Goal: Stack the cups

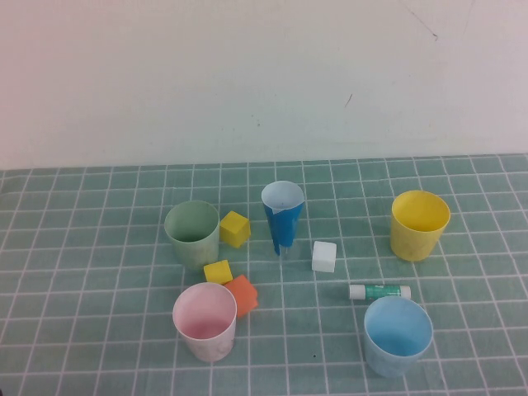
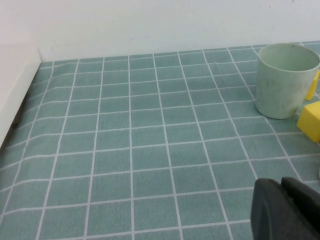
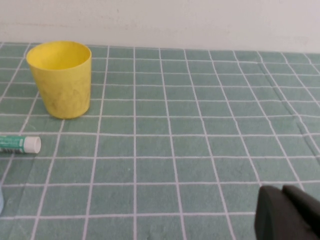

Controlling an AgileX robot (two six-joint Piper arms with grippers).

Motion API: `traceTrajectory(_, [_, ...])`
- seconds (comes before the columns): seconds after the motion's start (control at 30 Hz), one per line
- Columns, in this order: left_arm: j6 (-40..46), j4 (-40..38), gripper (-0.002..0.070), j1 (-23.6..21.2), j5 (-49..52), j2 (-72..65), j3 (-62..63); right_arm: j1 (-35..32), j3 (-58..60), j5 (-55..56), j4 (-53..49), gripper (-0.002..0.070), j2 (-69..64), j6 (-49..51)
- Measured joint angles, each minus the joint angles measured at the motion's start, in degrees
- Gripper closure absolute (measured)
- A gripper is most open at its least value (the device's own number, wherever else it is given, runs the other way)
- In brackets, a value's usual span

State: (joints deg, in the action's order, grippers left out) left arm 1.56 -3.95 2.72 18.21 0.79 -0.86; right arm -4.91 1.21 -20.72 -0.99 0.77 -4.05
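Worktop (image 1: 82, 330): green grid cloth, all items standing apart; nothing stacked yet.

Green cup (image 1: 191, 233): upright, mouth up, left of centre. A yellow block (image 1: 235, 228) sits just beside it on the right, a second yellow block (image 1: 218, 271) near its base toward the near edge.

Pink cup (image 1: 205, 321): upright, near edge, left of centre; an orange block (image 1: 242, 293) touches or nearly touches its rim side.

Yellow cup (image 1: 420, 224): upright, toward the right edge, well apart from the rest.

Blue cup (image 1: 398, 336): upright, near the near-right corner; a glue stick (image 1: 379, 291) lies flat just beyond it.

Dark cone cup (image 1: 282, 216): centre, upright, not part of the stack. White cube (image 1: 324, 256) just beside it.

Left end effector (image 2: 287, 212): only a dark edge shows in its wrist view, low over bare cloth on the left side, green cup ahead; clenched shut. It grasps nothing visible.

Right end effector (image 3: 290, 212): likewise a dark edge only, over bare cloth on the right side, yellow cup ahead; also clenched shut, empty.

Judgement: all mouths face up, so any cup can nest into another; the loose blocks crowd the two left cups and may hinder a side grasp.
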Motion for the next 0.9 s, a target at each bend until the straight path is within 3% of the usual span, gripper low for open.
traceTrajectory(0.33, [0.0,0.06,0.0677,0.0,-4.9,0.0,-0.33,0.0,0.25,2.01,-1.86,0.0678,0.0,-0.09])
traceTrajectory(0.5, [0.08,0.06,0.0677,0.0,-18.21,0.0,-0.33,0.0,0.46,12.47,-6.39,0.0678,0.0,-0.22])
traceTrajectory(0.77, [0.22,0.06,0.0677,0.0,-48.37,0.0,-0.33,0.0,0.46,33.49,-7.47,0.0678,0.0,-0.22])
traceTrajectory(0.9, [0.22,0.06,0.0677,0.0,-55.59,0.0,-0.33,0.0,0.46,41.06,-7.25,0.0678,0.0,-0.11])
